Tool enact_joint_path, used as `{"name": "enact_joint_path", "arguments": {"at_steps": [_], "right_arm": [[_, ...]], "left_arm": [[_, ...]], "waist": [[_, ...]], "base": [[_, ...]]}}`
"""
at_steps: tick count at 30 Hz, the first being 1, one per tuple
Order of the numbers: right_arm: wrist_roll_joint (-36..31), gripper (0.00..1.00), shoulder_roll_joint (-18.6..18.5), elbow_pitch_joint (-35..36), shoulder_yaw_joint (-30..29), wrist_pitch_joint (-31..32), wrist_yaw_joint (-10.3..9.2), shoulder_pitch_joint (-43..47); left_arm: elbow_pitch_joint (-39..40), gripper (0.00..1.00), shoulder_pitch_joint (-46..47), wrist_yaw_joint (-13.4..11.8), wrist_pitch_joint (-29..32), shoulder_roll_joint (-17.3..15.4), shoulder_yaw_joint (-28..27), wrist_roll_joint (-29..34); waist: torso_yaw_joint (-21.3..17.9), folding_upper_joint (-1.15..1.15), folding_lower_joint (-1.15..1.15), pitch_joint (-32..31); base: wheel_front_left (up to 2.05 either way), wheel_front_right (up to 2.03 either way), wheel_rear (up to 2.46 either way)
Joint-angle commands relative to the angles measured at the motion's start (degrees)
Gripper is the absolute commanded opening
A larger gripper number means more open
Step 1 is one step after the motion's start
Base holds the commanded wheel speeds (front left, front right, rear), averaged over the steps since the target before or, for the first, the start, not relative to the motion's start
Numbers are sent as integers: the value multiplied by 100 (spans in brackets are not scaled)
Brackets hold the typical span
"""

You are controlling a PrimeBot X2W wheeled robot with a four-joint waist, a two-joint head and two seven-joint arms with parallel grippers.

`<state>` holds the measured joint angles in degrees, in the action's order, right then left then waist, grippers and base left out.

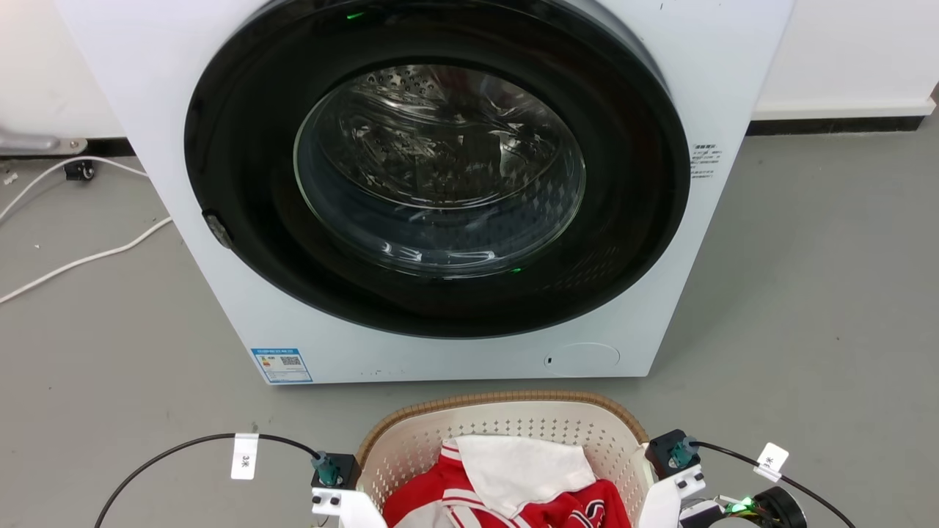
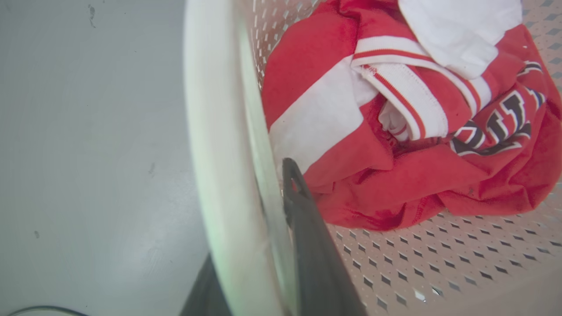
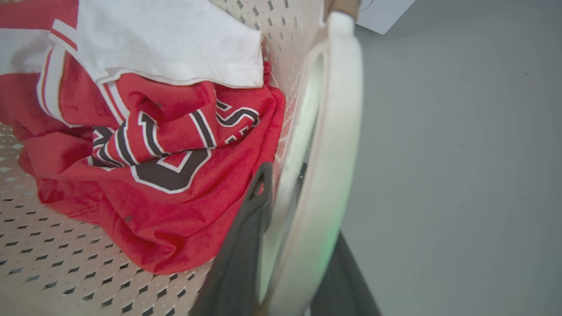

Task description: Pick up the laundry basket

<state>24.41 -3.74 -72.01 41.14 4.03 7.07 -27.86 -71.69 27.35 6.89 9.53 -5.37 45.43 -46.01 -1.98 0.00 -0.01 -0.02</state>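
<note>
We see the laundry basket (image 1: pixel 506 402) at the bottom centre of the head view. Its far brown rim stops just short of the washer (image 1: pixel 455 359), with a narrow strip of grey floor (image 1: pixel 147 381) between them. The washer's closed round door fills the upper middle. Open floor spreads to the lower left and to the whole right side. White cables (image 1: pixel 81 260) lie at the middle left edge. A red jersey (image 1: pixel 572 506) and a white cloth (image 1: pixel 521 466) are heaped inside the basket.

In the left wrist view, the left gripper (image 2: pixel 263 210) straddles the basket's white side handle (image 2: pixel 215 153). One dark finger (image 2: pixel 307 245) is inside, lying along the handle's inner edge and touching the jersey. The other shows outside at the bottom edge, and the handle is pinched between them. Bare floor lies to the left of that frame.

In the right wrist view, the right gripper (image 3: pixel 290 210) takes the opposite handle (image 3: pixel 338 131) the same way. Its inner finger (image 3: pixel 246 237) is against the perforated wall beside the jersey, and its outer finger sits at the lower right. Clear floor fills the right half.
</note>
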Motion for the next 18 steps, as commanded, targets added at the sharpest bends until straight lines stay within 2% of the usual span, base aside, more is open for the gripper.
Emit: {"name": "enact_joint_path", "arguments": {"at_steps": [1,18], "right_arm": [[62,0,106,104,128,19,75,89],[957,0,-94,167,1038,192,75,166]], "left_arm": [[139,0,-13,96,16,108,47,-42],[188,0,-181,88,195,-25,407,-469]], "waist": [[-7,0,1,-51],[-25,0,1,-413]], "base": [[0,0,0],[0,0,0]]}}
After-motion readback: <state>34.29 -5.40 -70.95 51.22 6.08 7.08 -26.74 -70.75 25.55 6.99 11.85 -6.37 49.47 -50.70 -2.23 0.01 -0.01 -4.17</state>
